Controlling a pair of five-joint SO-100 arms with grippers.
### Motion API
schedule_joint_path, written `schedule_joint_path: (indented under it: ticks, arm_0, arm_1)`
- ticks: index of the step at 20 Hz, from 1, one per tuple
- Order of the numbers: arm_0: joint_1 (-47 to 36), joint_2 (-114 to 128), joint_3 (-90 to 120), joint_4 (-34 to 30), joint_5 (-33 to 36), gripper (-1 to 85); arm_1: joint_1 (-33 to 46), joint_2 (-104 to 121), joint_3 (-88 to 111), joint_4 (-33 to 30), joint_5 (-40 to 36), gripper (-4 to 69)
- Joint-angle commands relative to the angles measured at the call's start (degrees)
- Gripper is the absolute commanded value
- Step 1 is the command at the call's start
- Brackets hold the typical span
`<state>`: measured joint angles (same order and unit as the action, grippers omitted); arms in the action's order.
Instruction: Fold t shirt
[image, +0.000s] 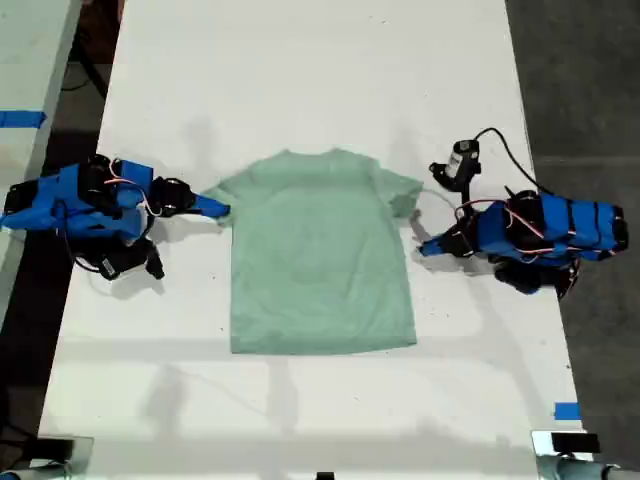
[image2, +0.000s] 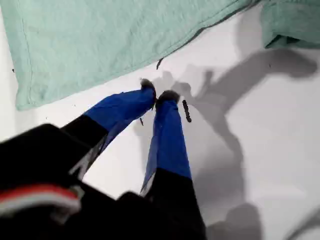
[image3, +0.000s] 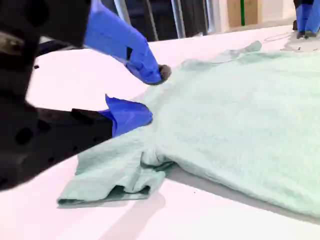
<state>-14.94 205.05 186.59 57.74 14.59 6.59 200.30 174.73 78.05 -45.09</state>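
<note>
t shirt (image: 320, 265) lies flat and face up in the middle of the white table (image: 300, 80), neck toward the top of the exterior view, hem toward the bottom, its long axis running top to bottom there. one arm stands on either side of it.

my second gripper (image3: 154, 95), on the exterior view's left, is the one actually at the cloth. its fingers are spread apart over the sleeve (image3: 115, 175) on that side, one finger down against the fabric and the other raised. the sleeve is rumpled beneath them, and nothing is pinched yet.

my first gripper (image2: 156, 95), on the exterior view's right, sits on bare table just beside the shirt's side edge, below the other sleeve (image2: 290, 25). its fingertips are almost touching and hold nothing. the cloth lies straight ahead of those tips, near but apart.

to my eye the fold turns on that gap. the second gripper needs only to close, while the first must open and reach forward to the edge.
</note>
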Motion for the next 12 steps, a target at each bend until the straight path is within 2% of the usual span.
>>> schedule_joint_path:
  ticks: [1, 3, 5, 7, 10, 12]
  arm_0:
    - [0.4, 0.4, 2.2, 0.1, 0.4, 9.2]
    - [0.4, 0.4, 2.2, 0.1, 0.4, 9.2]
    - [0.4, 0.4, 2.2, 0.1, 0.4, 9.2]
    - [0.4, 0.4, 2.2, 0.1, 0.4, 9.2]
    - [0.4, 0.4, 2.2, 0.1, 0.4, 9.2]
    - [0.4, 0.4, 2.2, 0.1, 0.4, 9.2]
  arm_1:
    - [2.9, 0.6, 2.9, -0.7, 15.5, 11.8]
    - [8.9, 0.6, 2.9, -0.7, 18.1, 8.7]
    - [10.5, 0.6, 2.9, -0.7, 19.7, 2.9]
    - [11.7, 0.6, 2.9, -0.6, 20.7, 1.8]
    - [8.5, 0.7, -0.2, 0.1, 21.1, 0.8]
    - [7.5, -2.3, -13.2, 3.7, 22.9, 0.8]
